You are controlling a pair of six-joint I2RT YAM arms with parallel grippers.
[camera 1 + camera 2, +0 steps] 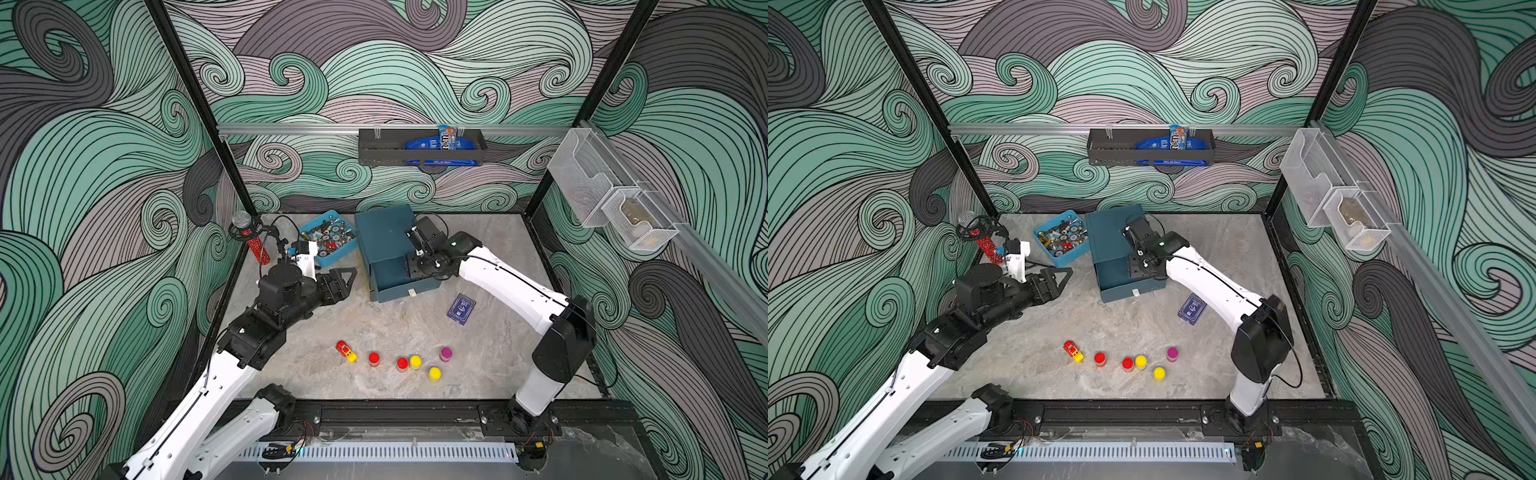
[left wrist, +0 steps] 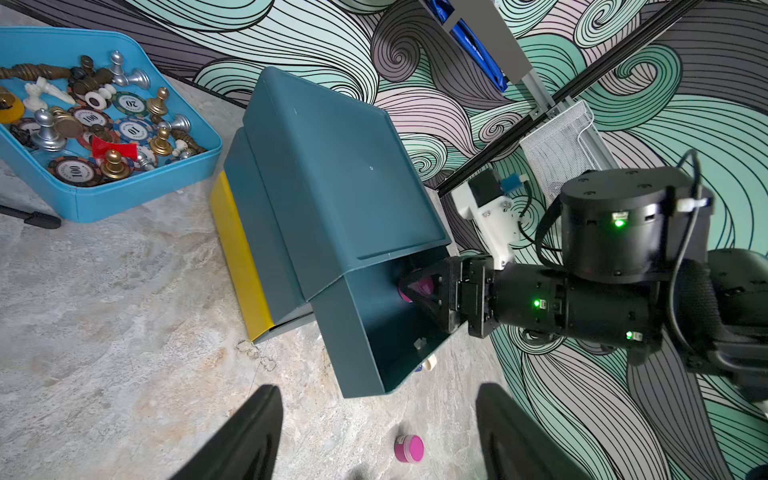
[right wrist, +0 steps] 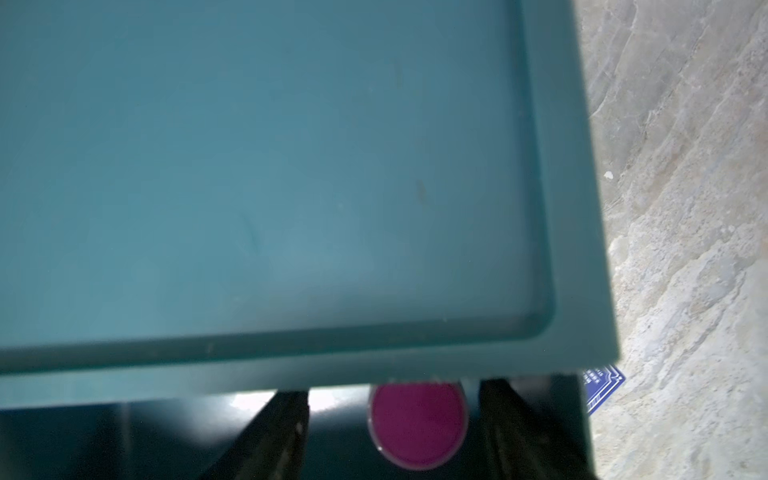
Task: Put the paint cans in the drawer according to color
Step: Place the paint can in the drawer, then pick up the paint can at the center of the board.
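Note:
The dark teal drawer cabinet (image 1: 384,237) (image 2: 332,166) stands at the back of the table with one drawer (image 1: 395,286) (image 2: 365,332) pulled out. My right gripper (image 2: 424,291) (image 3: 395,390) reaches into that drawer and is open. A magenta paint can (image 3: 417,424) sits between its fingers (image 3: 291,415), with a gap on one side. Near the table's front stand two red cans (image 1: 374,358) (image 1: 402,363), two yellow cans (image 1: 415,361) (image 1: 434,374) and a magenta can (image 1: 446,353) (image 2: 409,448). My left gripper (image 1: 351,272) (image 2: 378,388) hovers left of the cabinet, open and empty.
A light-blue tray (image 1: 309,226) of chess pieces and chips sits left of the cabinet. A red-and-yellow toy car (image 1: 346,351) lies left of the cans. A blue card box (image 1: 461,308) lies just left of the right arm. A red microphone (image 1: 253,241) stands at the back left.

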